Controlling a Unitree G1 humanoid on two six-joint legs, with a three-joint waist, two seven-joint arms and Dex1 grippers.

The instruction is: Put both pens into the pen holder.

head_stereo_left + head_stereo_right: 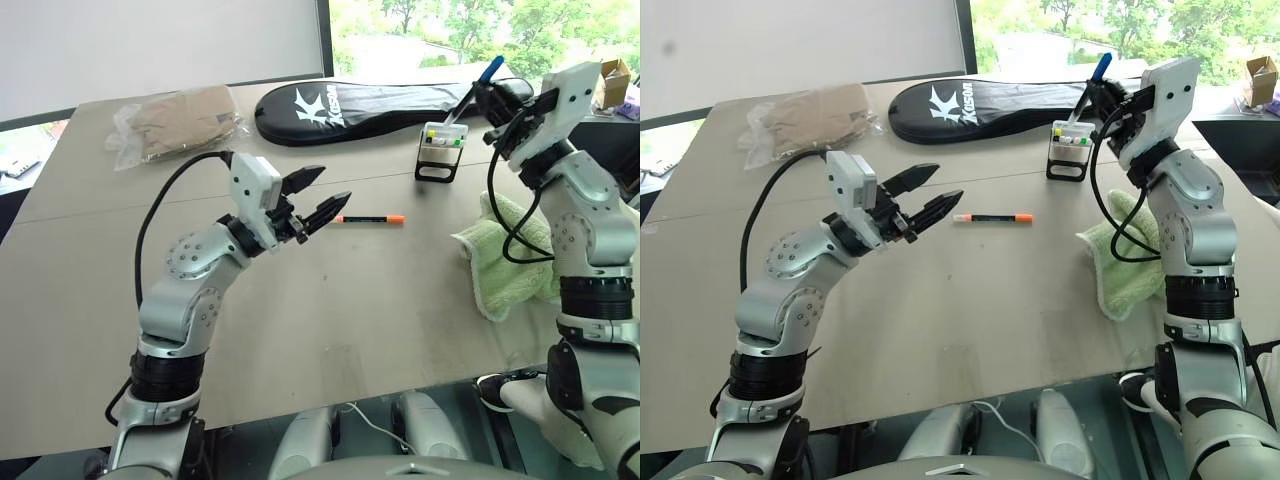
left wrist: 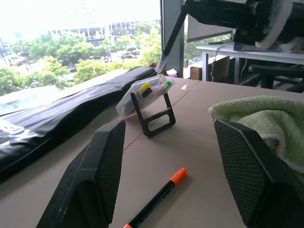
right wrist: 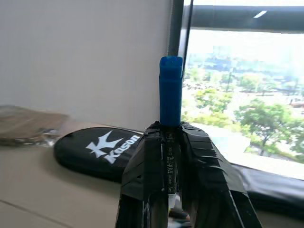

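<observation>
Right gripper (image 1: 492, 93) clamped the blue-capped pen (image 1: 473, 92) above the pen holder (image 1: 441, 147), insertion next; left gripper (image 1: 318, 196) gaped empty over the orange-capped pen (image 1: 369, 218).

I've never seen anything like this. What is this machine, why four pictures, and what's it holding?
It is a two-armed humanoid robot. Two pictures come from cameras in its head, two from cameras on its wrists. On the tan table lie an orange-capped black pen, a small black-framed pen holder, a long black racket bag, a green towel and a plastic-wrapped packet. The right gripper, jaws shut, holds a blue-ended dark pen over the holder. The left gripper, jaws open, holds nothing.
</observation>
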